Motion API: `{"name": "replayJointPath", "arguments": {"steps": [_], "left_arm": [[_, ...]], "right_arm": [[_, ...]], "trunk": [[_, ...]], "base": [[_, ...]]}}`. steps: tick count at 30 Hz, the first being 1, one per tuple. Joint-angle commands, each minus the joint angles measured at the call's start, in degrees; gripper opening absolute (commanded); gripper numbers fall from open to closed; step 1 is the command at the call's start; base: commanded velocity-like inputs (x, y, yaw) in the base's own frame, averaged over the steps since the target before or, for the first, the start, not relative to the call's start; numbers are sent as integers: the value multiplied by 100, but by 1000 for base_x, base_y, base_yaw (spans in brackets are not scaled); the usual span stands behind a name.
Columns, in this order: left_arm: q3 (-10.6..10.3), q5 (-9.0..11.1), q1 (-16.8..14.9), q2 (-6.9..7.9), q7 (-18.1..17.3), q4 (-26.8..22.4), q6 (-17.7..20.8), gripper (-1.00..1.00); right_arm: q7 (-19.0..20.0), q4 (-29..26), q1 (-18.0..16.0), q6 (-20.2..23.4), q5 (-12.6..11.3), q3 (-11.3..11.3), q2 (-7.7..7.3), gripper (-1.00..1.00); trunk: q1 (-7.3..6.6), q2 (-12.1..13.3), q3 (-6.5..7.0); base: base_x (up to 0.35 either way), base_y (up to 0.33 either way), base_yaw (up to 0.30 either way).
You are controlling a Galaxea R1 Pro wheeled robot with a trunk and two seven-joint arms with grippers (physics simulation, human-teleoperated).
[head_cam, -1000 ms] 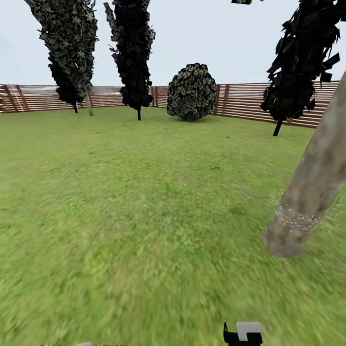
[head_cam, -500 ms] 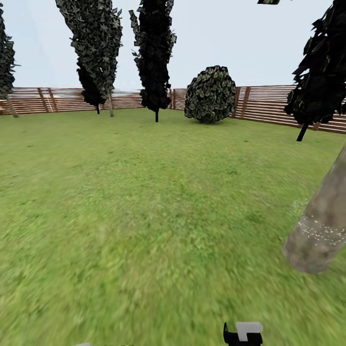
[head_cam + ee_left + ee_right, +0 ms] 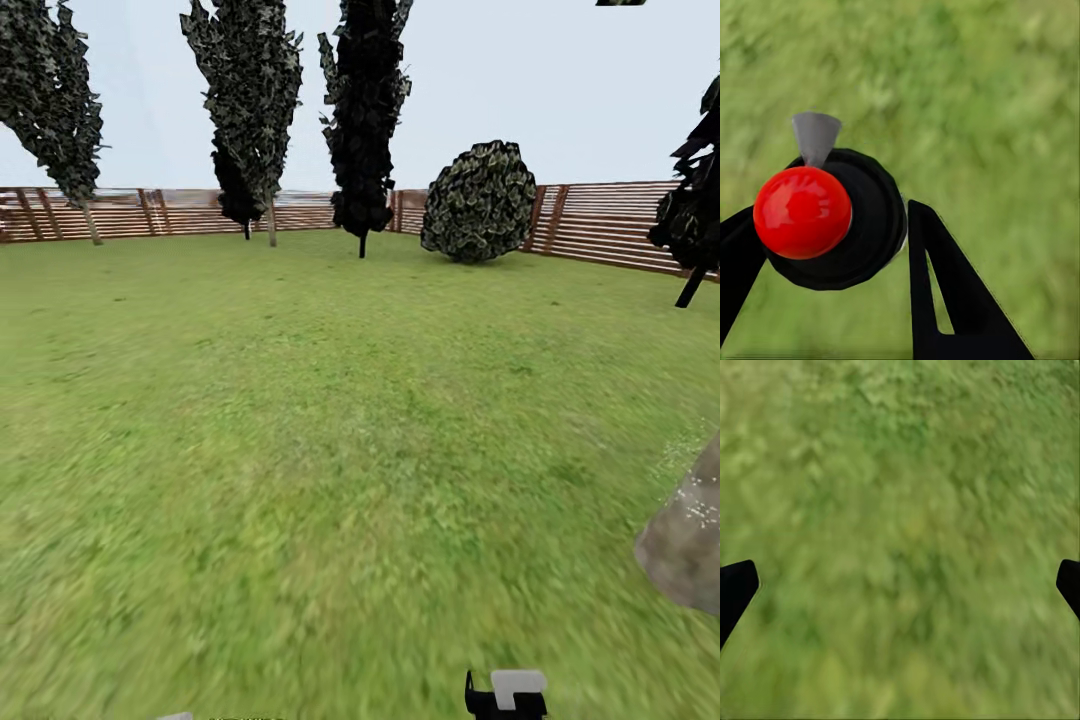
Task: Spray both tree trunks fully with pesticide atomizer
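left gripper point(image 3: 832, 247) clamped on the atomizer point(image 3: 840, 221), above grass point(image 3: 982, 90). right gripper point(image 3: 900, 585) spread wide, holding nothing.

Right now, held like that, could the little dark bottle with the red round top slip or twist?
Possibly. The dark round bottle with the red ball top looks smooth, so it might rotate between the left gripper's black fingers. It seems rigid and small, so probably light.

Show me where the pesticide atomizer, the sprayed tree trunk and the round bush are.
pesticide atomizer point(image 3: 802, 212): left wrist view, on its red round top.
tree trunk point(image 3: 690, 550): head view, on its speckled base.
round bush point(image 3: 480, 202): head view, middle of its foliage.
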Motion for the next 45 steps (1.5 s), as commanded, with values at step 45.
{"name": "replayJointPath", "arguments": {"steps": [45], "left_arm": [[-54, 26, -4, -5, 16, 2, -15, -100]], "right_arm": [[-43, 4, -2, -2, 65, -20, 1, 100]], "trunk": [[-1, -2, 208]], "base": [[0, 0, 241]]}}
